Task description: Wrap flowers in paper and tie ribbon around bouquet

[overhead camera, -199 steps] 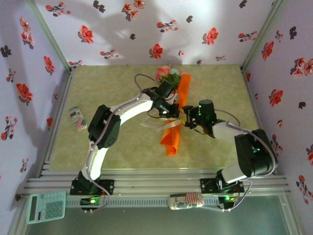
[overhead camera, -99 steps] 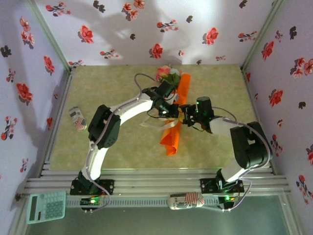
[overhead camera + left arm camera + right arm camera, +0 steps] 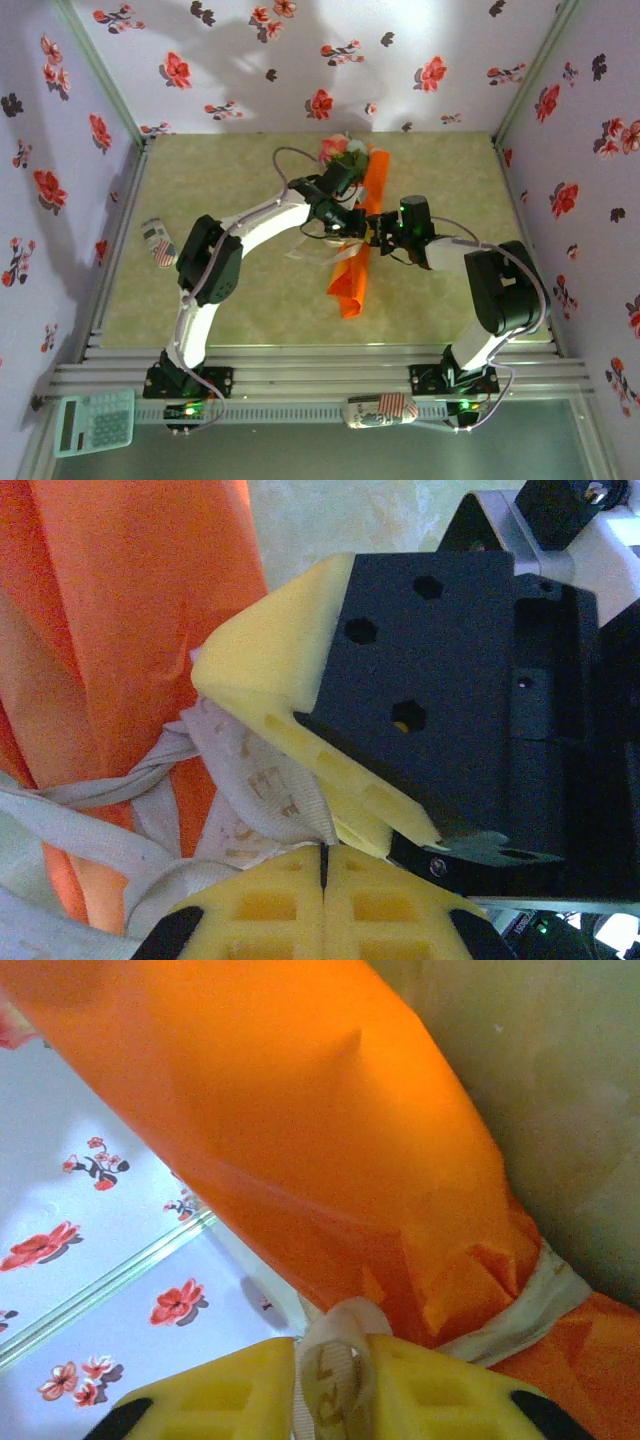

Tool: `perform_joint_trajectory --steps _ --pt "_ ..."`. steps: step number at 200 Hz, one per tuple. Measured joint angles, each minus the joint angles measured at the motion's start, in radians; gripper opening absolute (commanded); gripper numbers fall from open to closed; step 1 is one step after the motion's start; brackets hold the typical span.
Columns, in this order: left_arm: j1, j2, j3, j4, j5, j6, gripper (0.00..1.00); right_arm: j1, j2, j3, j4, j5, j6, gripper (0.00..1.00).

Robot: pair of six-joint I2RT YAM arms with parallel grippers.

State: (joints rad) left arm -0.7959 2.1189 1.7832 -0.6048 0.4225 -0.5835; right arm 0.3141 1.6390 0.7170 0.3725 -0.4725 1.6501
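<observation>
Wrapping paper: the paper [image 3: 352, 285] is lying rolled into a slim orange cone on the table [image 3: 200, 190], its narrow end pointing near and its wide end far.
Bouquet: the bouquet [image 3: 368, 195] is lying near the middle of the table, slanting from near to far and slightly right, and both grippers are meeting at its mid-length.
Flowers: the flowers [image 3: 338, 150] are showing pink and cream blooms with green leaves at the wide far end, close to the far wall.
Ribbon: the ribbon [image 3: 255, 790] is circling the waist of the cone and twisting against the paper, with loose whitish loops trailing off to the left of the cone.
Left gripper: the left gripper [image 3: 323, 858] is reaching in from the left, and its yellow pads are pressing flat together, clenched, with a ribbon strand running into the seam between them.
Right gripper: the right gripper [image 3: 330, 1365] is reaching in from the right and pinching a folded loop of ribbon between its yellow pads, just beside the band around the paper.
Bystanders: a calculator [image 3: 95, 422] is sitting at the near left corner, and a striped container [image 3: 158, 243] is lying at the table's left edge, well apart from the bouquet.
</observation>
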Motion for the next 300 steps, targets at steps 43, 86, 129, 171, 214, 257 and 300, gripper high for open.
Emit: perform_joint_trajectory --steps 43,86,129,171,214,257,300 --pt "0.000 -0.006 -0.005 0.016 -0.003 -0.001 0.00 0.000 0.000 -0.003 0.024 0.001 0.024 0.04" --pt "-0.002 -0.044 -0.068 0.051 -0.003 -0.024 0.24 0.000 -0.001 -0.064 0.080 0.007 0.061 0.00" --pt "-0.001 -0.124 -0.155 0.074 -0.035 -0.166 0.43 0.002 -0.013 -0.119 0.137 0.042 0.090 0.00" --pt "0.002 -0.275 -0.307 0.119 -0.083 -0.669 0.46 0.013 -0.037 -0.143 0.198 0.076 0.117 0.00" --pt "-0.036 -0.403 -0.433 0.195 -0.167 -1.188 0.49 0.032 -0.036 -0.169 0.259 0.105 0.158 0.00" --pt "-0.080 -0.382 -0.515 0.343 -0.253 -1.421 0.52 0.049 -0.036 -0.197 0.314 0.126 0.193 0.00" --pt "-0.095 -0.312 -0.499 0.418 -0.327 -1.481 0.57 0.053 -0.036 -0.220 0.341 0.141 0.210 0.00"
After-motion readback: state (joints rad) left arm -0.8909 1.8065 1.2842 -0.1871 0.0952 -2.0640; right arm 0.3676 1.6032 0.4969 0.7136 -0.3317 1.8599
